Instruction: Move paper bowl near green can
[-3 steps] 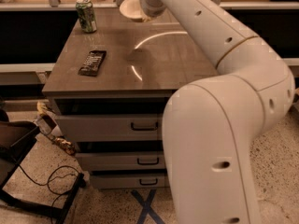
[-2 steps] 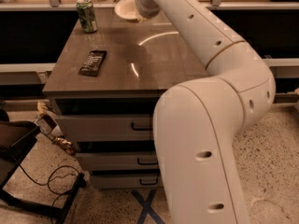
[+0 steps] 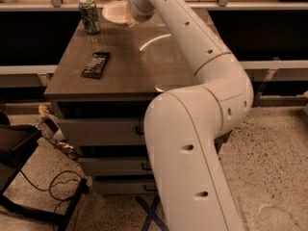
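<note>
Right now gripper [image 3: 129, 16] sits at paper bowl [image 3: 113, 12] right rim, far back of tabletop [image 3: 130, 66]. It is shut on the rim, holding the bowl. Bowl just right of green can [image 3: 89, 16], small gap. Dark snack bar [image 3: 96, 64] lies front-left.

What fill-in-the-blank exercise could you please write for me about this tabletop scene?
1. In the camera view, the paper bowl sits to the ____ of the green can.
2. The green can stands ____.
3. The gripper is at the rim of the paper ____, on the side away from the can.
4. The dark snack bar lies ____ on the tabletop, nearer the camera than the can.
Missing words: right; upright; bowl; flat.
</note>
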Available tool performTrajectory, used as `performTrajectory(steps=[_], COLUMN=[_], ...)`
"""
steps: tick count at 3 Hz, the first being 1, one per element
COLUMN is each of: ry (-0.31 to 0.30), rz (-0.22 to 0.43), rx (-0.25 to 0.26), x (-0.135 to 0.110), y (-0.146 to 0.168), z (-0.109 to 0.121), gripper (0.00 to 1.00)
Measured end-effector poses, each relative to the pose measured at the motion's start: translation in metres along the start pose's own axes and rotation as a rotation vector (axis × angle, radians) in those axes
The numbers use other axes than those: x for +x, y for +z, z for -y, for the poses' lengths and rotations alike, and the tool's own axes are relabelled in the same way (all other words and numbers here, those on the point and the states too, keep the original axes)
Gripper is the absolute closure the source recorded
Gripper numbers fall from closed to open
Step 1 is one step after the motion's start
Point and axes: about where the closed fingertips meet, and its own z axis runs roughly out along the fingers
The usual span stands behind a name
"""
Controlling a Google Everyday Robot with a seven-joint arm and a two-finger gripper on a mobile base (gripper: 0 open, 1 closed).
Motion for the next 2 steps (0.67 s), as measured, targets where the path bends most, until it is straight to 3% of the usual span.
performTrajectory(steps=[1, 2], ry=[-0.037, -0.090], rz=[0.063, 0.069], rx=[-0.019, -0.088], x=[-0.020, -0.034], y=[0.013, 0.029], z=[-0.001, -0.012], gripper=[1.00, 1.00])
